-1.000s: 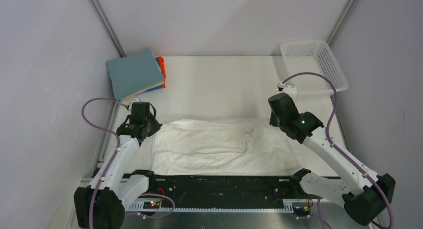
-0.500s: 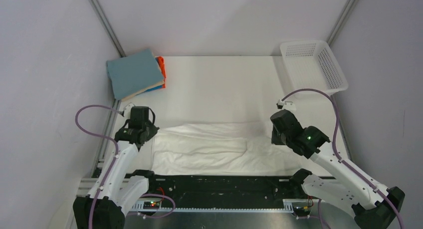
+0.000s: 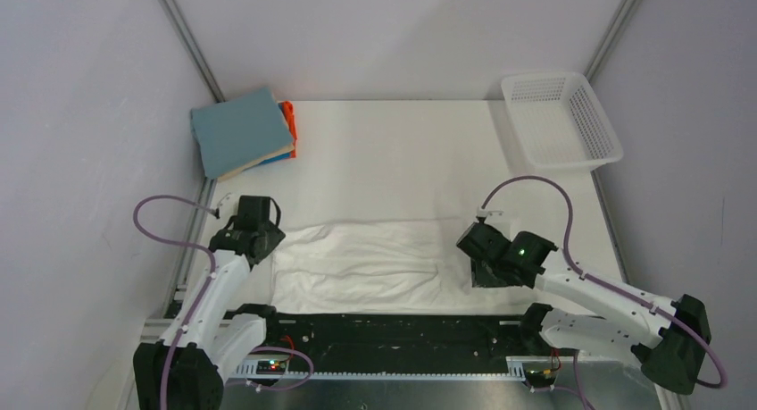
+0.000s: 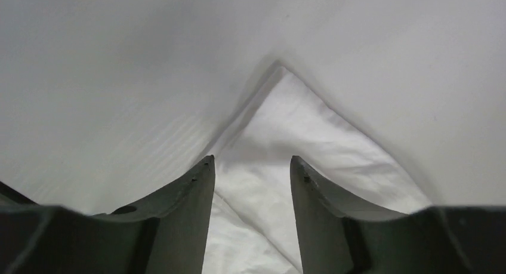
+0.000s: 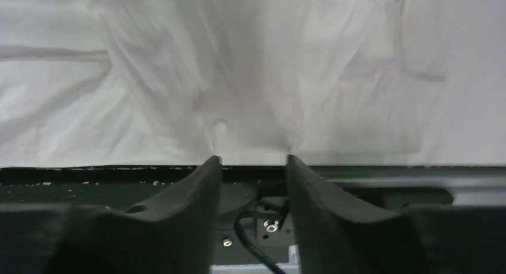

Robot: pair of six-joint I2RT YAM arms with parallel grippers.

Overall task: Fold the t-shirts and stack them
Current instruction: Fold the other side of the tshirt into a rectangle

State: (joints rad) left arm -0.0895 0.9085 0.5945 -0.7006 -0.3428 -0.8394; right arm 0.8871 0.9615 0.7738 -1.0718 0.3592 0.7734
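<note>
The white t-shirt [image 3: 366, 267] lies spread out and wrinkly. I think this is the folding step, with one side being turned in. The left gripper [image 4: 249, 162] is at the white t-shirt's far left corner, with its fingers apart and holding nothing. The right gripper [image 5: 250, 159] is at the white t-shirt's right end. Its fingers are a little apart and the cloth bunches up at their tips, but I cannot tell if it has hold of the cloth.

Next, I think, each gripper must pinch its bit of cloth tight, lift it just a little and lay it over the middle so the edges line up. Thin cloth can slip or crumple, so that is the tricky part.

The folded pile [image 3: 241, 131], blue-grey on top, sits well beyond the white t-shirt's left end. The basket [image 3: 544, 78] sits well beyond its right end. The black rail [image 3: 393, 330] runs along its near edge, and a low finger could bump it
</note>
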